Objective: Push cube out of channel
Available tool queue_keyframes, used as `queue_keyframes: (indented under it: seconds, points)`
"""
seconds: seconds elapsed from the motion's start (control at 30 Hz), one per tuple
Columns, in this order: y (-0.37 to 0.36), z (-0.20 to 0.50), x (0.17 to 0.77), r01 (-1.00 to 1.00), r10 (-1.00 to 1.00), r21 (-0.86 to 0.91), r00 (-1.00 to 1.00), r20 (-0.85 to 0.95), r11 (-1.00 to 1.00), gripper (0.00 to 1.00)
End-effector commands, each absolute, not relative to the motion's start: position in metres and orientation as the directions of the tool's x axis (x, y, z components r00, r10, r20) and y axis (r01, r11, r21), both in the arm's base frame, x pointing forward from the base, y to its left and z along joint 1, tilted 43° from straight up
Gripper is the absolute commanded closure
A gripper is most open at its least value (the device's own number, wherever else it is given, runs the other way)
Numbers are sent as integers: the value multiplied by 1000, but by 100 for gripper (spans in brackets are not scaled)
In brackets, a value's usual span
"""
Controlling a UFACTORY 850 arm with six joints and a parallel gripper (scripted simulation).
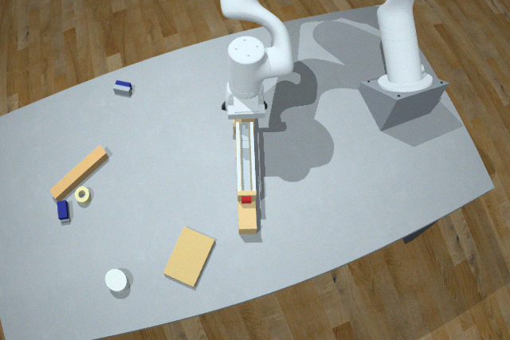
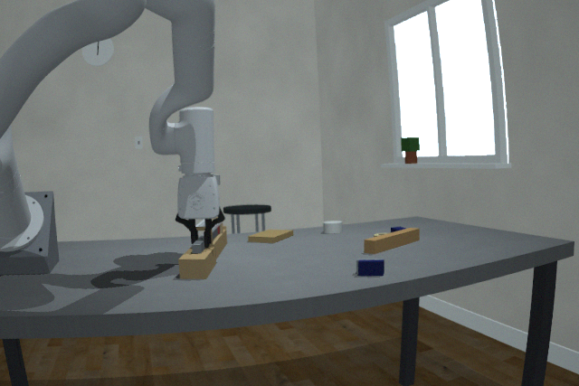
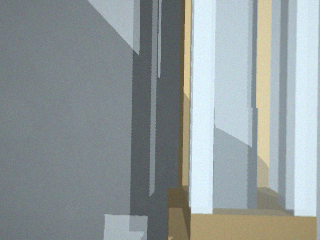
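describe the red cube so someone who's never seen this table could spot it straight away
Start at the long tan channel running down the middle of the grey table from under the arm's gripper. The red cube sits at the channel's far end, where the roof stops and the ledge begins. It is the only red thing on the table.

tan plank, tan board; 2 blue blocks, white disc

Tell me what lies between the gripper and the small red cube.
In the top view, the long pale grey rod inside the wooden channel spans from the gripper to the small red cube.
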State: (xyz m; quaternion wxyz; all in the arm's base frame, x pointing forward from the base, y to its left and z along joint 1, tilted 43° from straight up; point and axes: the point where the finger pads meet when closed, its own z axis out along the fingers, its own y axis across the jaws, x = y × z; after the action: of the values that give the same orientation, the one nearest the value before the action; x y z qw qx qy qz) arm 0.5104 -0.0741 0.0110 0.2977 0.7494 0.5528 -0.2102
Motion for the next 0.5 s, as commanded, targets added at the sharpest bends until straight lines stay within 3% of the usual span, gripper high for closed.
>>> queue_keyframes:
  seconds: [0.0, 0.2, 0.23, 0.47]
  points:
    - [-73, 11, 511, 954, 704, 215, 301, -643, -211, 100]
    - [-73, 11, 511, 954, 704, 215, 301, -643, -211, 100]
    - [-73, 11, 511, 954, 704, 215, 301, -643, -211, 61]
    - [-73, 11, 511, 954, 704, 215, 301, -643, -211, 61]
